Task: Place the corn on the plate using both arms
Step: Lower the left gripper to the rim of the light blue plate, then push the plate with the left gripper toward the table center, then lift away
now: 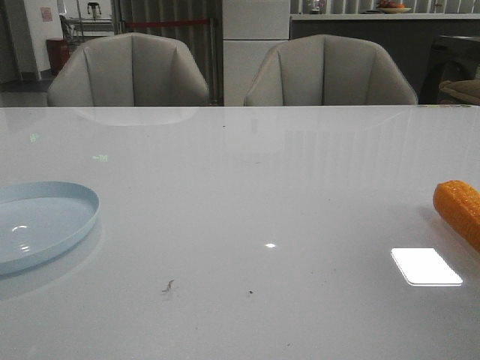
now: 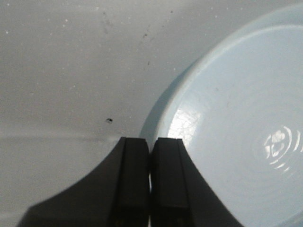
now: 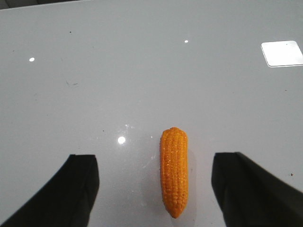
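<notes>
We see a glossy pale grey surface (image 1: 247,195). A round pale blue plastic plate (image 1: 45,221) lies at its left edge, a bumpy orange toy corn cob (image 3: 173,170) far right. Our left hand (image 2: 150,184) is clenched beside the plate; our right hand (image 3: 154,189) spreads wide high above the table.

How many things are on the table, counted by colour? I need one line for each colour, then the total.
Orange: 1, the corn
Pale blue: 1, the plate
Total: 2 things on the table
</notes>
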Tool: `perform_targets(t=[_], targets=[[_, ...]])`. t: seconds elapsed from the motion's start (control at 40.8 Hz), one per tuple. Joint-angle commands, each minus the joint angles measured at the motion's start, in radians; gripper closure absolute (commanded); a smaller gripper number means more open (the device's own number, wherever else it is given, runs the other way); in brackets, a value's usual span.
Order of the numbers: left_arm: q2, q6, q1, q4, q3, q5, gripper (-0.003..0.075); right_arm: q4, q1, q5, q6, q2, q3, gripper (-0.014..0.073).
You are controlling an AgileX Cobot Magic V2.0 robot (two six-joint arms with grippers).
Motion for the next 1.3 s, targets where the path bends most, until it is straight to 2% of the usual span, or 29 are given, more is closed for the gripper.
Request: perform_targets(t=[0.0, 0.196, 0.343, 0.465, 0.71, 0.955, 1.273], targets=[[-0.051, 0.0, -0.005, -0.021, -0.029, -0.008, 0.0624, 0.0, -0.002, -0.078, -0.001, 0.001, -0.037, 0.0003], [-0.053, 0.04, -0.01, -0.041, -0.032, 0.014, 0.0624, 0.0, -0.002, -0.078, -0.001, 0.001, -0.037, 0.0003], [-0.057, 0.042, -0.049, -0.041, -0.077, 0.051, 0.0624, 0.0, -0.002, -0.078, -0.001, 0.001, -0.037, 0.0003], [-0.059, 0.043, -0.113, -0.048, -0.153, 0.088, 0.0624, 0.0, -0.002, -0.081, -0.001, 0.001, -0.037, 0.0003], [-0.052, 0.043, -0.279, -0.157, -0.283, 0.132, 0.0624, 0.0, -0.002, -0.082, -0.001, 0.001, -0.037, 0.0003], [-0.051, 0.043, -0.445, -0.182, -0.29, 0.123, 0.0624, 0.0, -0.002, -0.082, -0.001, 0.001, -0.037, 0.0003], [0.036, 0.035, -0.585, -0.198, -0.29, 0.079, 0.0624, 0.0, -0.002, -0.075, -0.001, 0.001, -0.037, 0.0003]])
